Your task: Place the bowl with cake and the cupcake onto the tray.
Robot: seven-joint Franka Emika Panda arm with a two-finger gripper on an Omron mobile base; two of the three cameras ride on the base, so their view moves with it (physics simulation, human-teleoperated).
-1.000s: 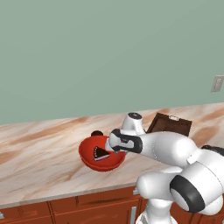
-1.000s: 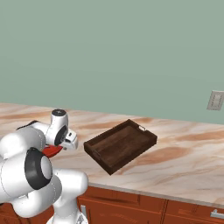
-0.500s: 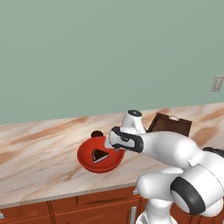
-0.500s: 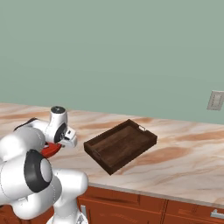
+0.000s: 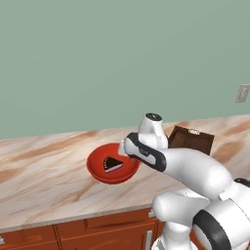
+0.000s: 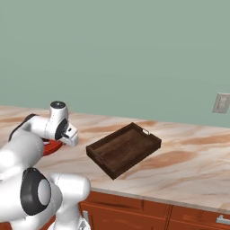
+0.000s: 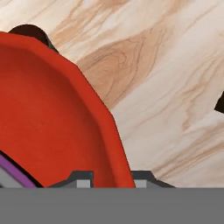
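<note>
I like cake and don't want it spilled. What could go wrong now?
The gripper straddles only the bowl's rim, one finger on each side, so the bowl might tip when carried and the cake could slide. The cupcake sits right against the bowl's far side and might get bumped. The tray is some way off.
</note>
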